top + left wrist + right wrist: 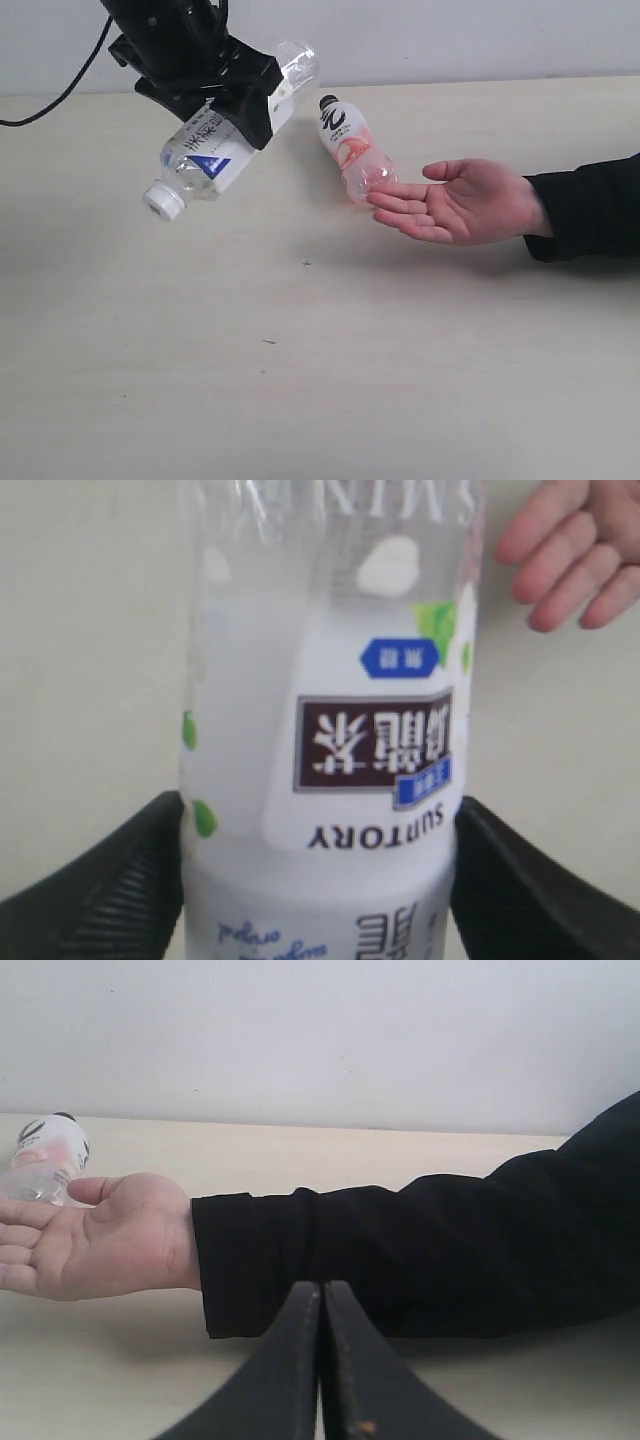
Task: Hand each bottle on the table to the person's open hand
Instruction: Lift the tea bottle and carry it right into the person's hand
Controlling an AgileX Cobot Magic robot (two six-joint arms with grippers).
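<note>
**Ext. view.** Our left hand (pixel 235 105) is clamped across the clear plastic bottle w/ white-blue label (pixel 205 158), which hangs tilted, white cap lowest, lifted off the pale beige table (pixel 300 380). A 2nd clear plastic bottle, pink w/ black cap (pixel 350 150), lies on the table. Its base is touching or just beside the fingertips of the person's open hand (pixel 465 200), palm up.

**Left wrist view.** Black ribbed fingers (pixel 90 900) press both sides of the labelled bottle. The person's fingertips show beyond it.

**Right wrist view.** Our right hand (pixel 322 1360) has its jaws pressed together, empty, near the black sleeve (pixel 420 1250).

**Step (our judgement).** Carry phase of the hand-over. The next move calls for travel toward the palm and down until the bottle rests there, then release. The labelled bottle is not yet handed over.

**Count.** 2 bottles, 1 human hand, 2 robot hands.
</note>
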